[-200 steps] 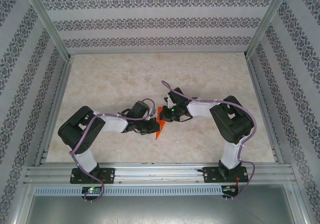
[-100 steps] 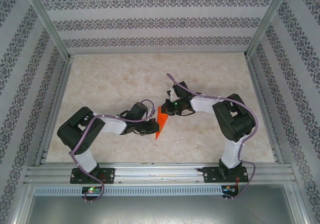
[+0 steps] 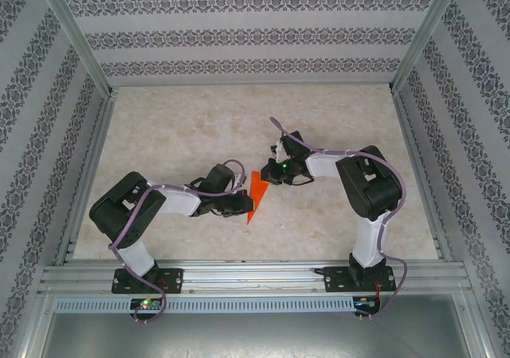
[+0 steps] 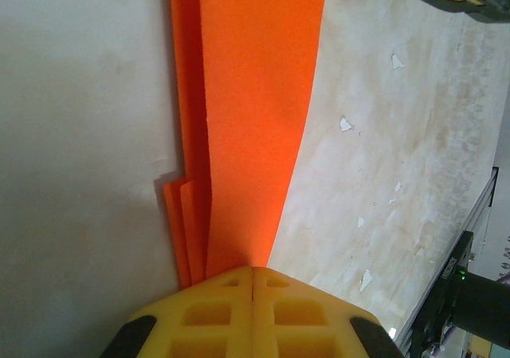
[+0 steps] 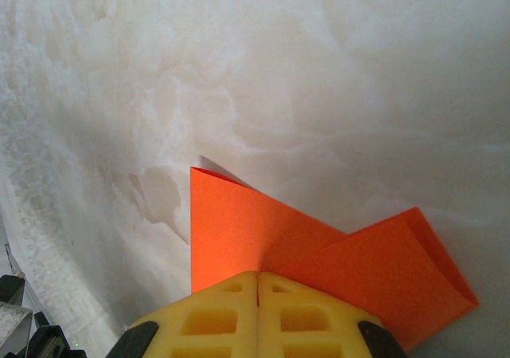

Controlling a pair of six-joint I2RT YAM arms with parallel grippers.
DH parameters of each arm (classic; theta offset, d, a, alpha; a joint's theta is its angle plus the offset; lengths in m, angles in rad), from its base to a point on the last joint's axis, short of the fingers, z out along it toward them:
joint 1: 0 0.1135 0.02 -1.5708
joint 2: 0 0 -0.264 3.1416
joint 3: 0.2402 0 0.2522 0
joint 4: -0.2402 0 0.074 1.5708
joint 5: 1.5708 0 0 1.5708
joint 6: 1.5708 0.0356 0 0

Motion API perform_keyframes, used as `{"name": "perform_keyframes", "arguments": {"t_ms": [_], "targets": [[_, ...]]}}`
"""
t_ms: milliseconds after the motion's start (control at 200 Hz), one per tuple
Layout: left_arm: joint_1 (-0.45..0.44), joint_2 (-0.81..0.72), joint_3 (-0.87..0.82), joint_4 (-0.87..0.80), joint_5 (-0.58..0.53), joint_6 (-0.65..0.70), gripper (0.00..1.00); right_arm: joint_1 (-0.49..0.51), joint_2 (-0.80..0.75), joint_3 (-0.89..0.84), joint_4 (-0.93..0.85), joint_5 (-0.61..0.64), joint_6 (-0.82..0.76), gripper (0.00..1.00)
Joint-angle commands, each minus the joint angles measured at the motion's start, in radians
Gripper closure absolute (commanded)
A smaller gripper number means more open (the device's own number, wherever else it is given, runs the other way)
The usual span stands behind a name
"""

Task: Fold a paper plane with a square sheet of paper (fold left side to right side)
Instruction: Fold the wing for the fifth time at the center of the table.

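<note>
Pale marbled table [image 3: 335,119], small white flecks [image 4: 345,123] on it, folded orange paper [image 3: 256,190] near its middle.

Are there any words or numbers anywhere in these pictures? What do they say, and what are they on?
There are none to read.
The orange paper is plain, with no writing on it.
The yellow fingers have no label or number.
The stripes on the walls are a dark pattern, not letters.
</note>
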Motion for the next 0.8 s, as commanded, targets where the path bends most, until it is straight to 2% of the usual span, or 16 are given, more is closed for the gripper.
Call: {"name": "perform_keyframes", "arguments": {"t_ms": [0,305,794], "targets": [[0.012,-0.035,0.004,-0.137,0.004,0.009,1.00,-0.015,0.057,-0.048,-0.032,0.037,-0.009,1.00],[0.006,-0.103,0.124,-0.193,0.065,0.037,1.00,-0.014,0.053,-0.083,-0.036,0.050,0.005,1.00],[-0.005,0.115,0.282,-0.177,0.115,0.082,1.00,0.000,0.073,-0.079,-0.059,0.059,0.003,1.00]]}}
